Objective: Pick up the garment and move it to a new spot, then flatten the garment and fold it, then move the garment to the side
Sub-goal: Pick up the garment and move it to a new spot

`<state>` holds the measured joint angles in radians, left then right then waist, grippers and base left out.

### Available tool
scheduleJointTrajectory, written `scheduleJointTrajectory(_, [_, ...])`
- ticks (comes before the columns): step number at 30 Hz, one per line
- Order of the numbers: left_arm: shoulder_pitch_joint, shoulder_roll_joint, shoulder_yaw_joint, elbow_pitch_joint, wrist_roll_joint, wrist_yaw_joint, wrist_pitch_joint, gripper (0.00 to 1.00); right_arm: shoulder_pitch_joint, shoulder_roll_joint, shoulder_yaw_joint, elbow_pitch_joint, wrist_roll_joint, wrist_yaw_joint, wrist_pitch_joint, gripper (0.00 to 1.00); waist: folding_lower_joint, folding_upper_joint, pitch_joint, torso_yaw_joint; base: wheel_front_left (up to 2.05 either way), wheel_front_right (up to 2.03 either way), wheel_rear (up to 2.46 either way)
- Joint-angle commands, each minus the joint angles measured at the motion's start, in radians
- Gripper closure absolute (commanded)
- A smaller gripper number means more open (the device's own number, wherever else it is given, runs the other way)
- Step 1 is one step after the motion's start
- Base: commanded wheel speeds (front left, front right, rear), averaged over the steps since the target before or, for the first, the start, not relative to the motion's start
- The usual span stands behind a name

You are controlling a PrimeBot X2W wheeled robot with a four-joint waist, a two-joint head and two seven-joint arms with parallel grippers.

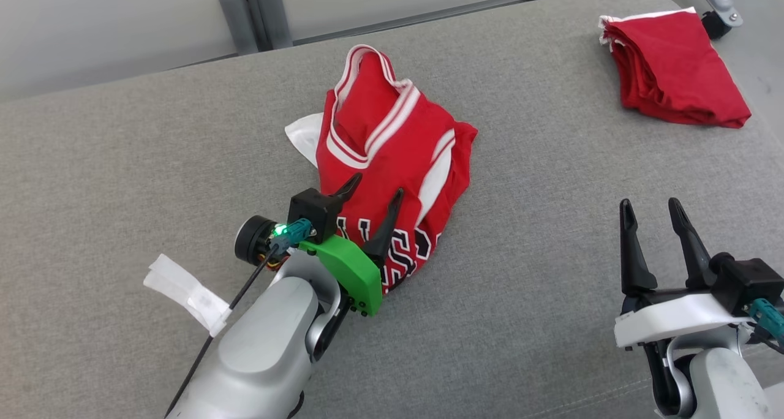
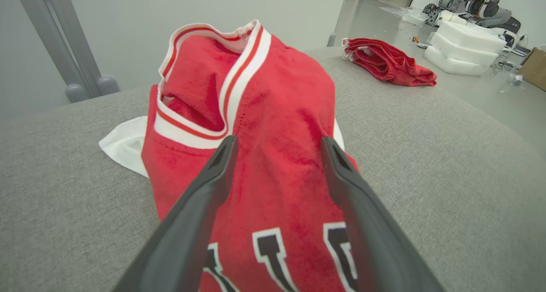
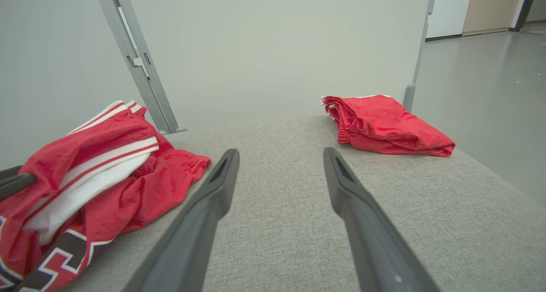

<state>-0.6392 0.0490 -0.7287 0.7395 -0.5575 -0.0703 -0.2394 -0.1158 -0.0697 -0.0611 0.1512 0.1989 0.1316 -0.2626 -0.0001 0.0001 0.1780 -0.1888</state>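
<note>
Found the left gripper (image 1: 376,186) reaching forward off a pale forearm (image 1: 269,351), with a green bracket (image 1: 349,269) at its wrist and both long dark fingers spread wide, gripping nothing. Noted a white tape tab (image 1: 184,290) on the black cable trailing behind that wrist. Found the right gripper (image 1: 649,204) well off to the left gripper's right, drawn a little nearer the body, with its fingers pointing forward and likewise parted over a bare stretch of the grey padded surface (image 1: 551,253). Located the garment (image 1: 392,131), a red jersey, directly beneath and ahead of the left gripper's fingers and well apart from the right gripper. Saw its near end, printed with black white-edged lettering, lying under the left fingertips; could not tell whether the fingers touched the cloth. Saw the jersey heaped and crumpled rather than flat, rising away from the fingertips to an opening edged with white-and-red striped trim at the far end. Noted a white patch of cloth poking out to the left of the left gripper's fingers, and another white strip showing in a fold on their right. Made out a folded red garment (image 1: 674,70) far ahead of the right gripper, at the far corner of the surface. Saw grey posts (image 1: 254,8) against a pale wall beyond the left gripper.
</note>
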Motion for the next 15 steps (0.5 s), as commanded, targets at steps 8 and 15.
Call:
scheduleJointTrajectory(8, [0.039, 0.061, 0.072, -0.100, 0.060, 0.048, -0.026, 0.00, 0.054, -0.015, 0.001, 0.006, -0.001, -0.002, -0.003, 0.00, 0.0001, -0.0001, -0.094, 0.078, 0.00, 0.00, 0.00])
scheduleJointTrajectory(15, [0.177, 0.143, 0.211, -0.291, 0.128, 0.089, -0.025, 0.00, 0.086, -0.021, 0.006, 0.007, 0.004, -0.002, -0.003, 0.00, 0.0001, -0.0001, -0.155, 0.135, 0.00, 0.00, 0.00])
